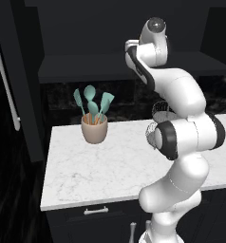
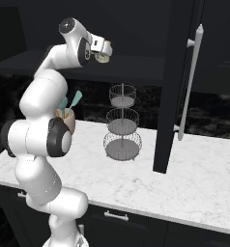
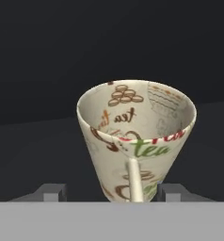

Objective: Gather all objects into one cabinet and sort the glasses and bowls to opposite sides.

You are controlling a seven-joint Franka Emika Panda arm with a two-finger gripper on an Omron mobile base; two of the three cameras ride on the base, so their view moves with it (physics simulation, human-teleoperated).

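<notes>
The printed cup (image 3: 135,136) sits upright between the jaws, straight ahead, above the cabinet shelf (image 2: 136,67). Whether the jaws grip it, I cannot tell.

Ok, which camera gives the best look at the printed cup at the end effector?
The hand view: the speckled tan cup is large and central, with its printed tea lettering and handle plainly readable. The right base view shows it small and pale at the end effector, up by the cabinet shelf. In the left base view I cannot make it out.

White rounded arm (image 1: 181,142), dark joint bands, glossy dome cap (perhaps grey)
</notes>
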